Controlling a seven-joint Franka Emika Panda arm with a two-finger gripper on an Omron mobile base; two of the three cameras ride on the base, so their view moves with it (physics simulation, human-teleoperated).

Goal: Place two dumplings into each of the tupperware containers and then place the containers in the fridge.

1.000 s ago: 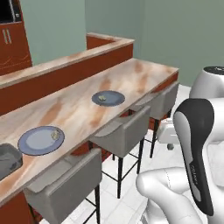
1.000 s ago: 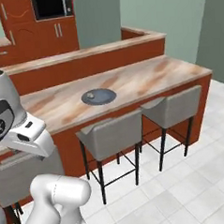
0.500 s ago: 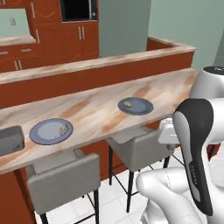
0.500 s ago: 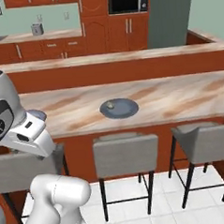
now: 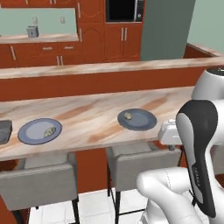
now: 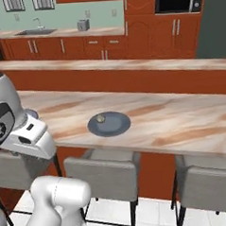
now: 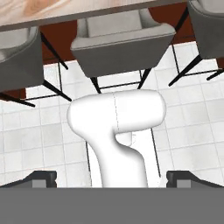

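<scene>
Shifted across both base views since half a second earlier: whole scene slid sideways, so put down to base travel, not to anything sliding on the tabletop. Faced the long marble-patterned tabletop (image 5: 87, 114) almost square-on.

Hand (image 7: 111, 178) pointed down at the tiled floor, dark fingertips (image 7: 41, 178) wide apart, nothing between them. Noted as open and empty, well short of the food.

Step judged: approach drive before the first pick. Advice for doing it well:
- Halt base where both the nearer dumpling and the container lay within one reach; the container sat at the far left edge of the left base view, so a stop further left probably needed.
- Lift hand clear of the grey upholstered stools (image 5: 131, 164) before swinging over the tabletop edge.
- Come down from above, fingers astride the dumpling, and close softly; lumpy and small, likely to roll or squash.

Counts:
- Round blue-grey flat plates: two, left one (image 5: 30, 133) and right one (image 5: 142, 122), well apart.
- Small tan pleated dumplings: two seen, one on the left plate (image 5: 49, 131), one on the right plate (image 5: 128, 116). Fewer than the task called for; rest not located.
- Shallow dark grey tupperware container (image 5: 3, 131): one, cut off by the frame edge, just beside the left plate, seemingly unfilled.
- Stools: two in the left base view.
- Fridge: none in view, door state not readable.
</scene>
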